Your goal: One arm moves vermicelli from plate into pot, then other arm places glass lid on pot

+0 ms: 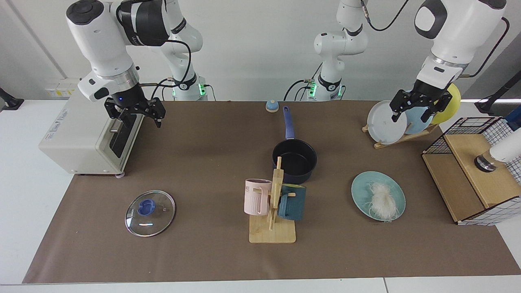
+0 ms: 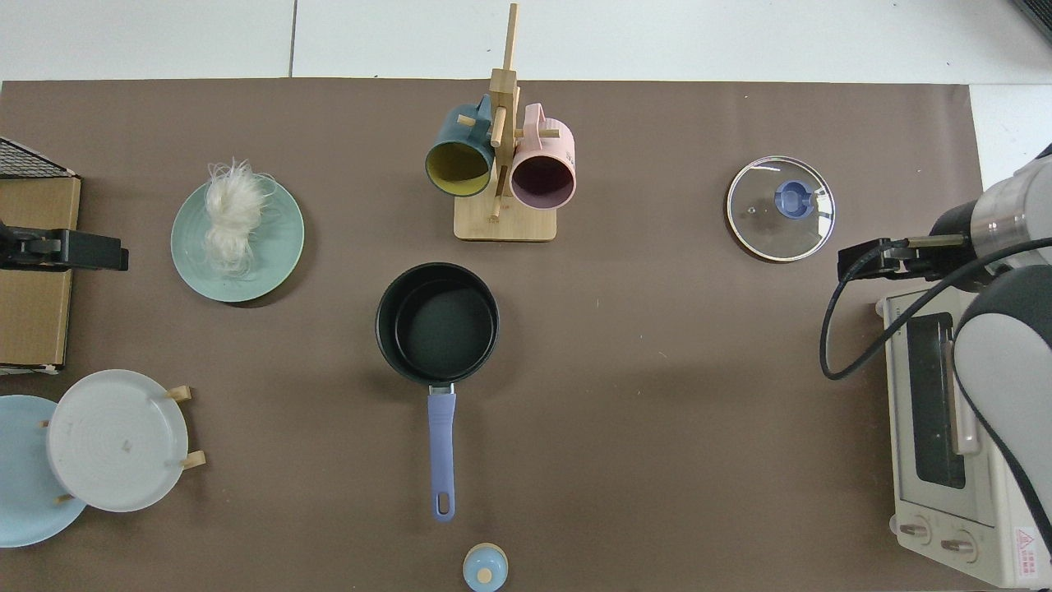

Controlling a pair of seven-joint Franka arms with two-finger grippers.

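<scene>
From above, we lose most of the light blue plate (image 2: 20, 485) past the edge, and the toaster oven (image 2: 945, 460) is cropped too. The mug rack (image 1: 276, 191) covers the pot's (image 1: 299, 156) near rim in the facing view.

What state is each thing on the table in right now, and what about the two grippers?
Vermicelli: lying on the plate.
Plate: flat on the table.
Pot: empty, uncovered.
Glass lid: flat on the table, knob up.
Mugs: hung on the rack.
Toaster oven: door closed.
Left gripper: open, empty, by the upright plates.
Right gripper: open, empty, near the toaster oven.
</scene>
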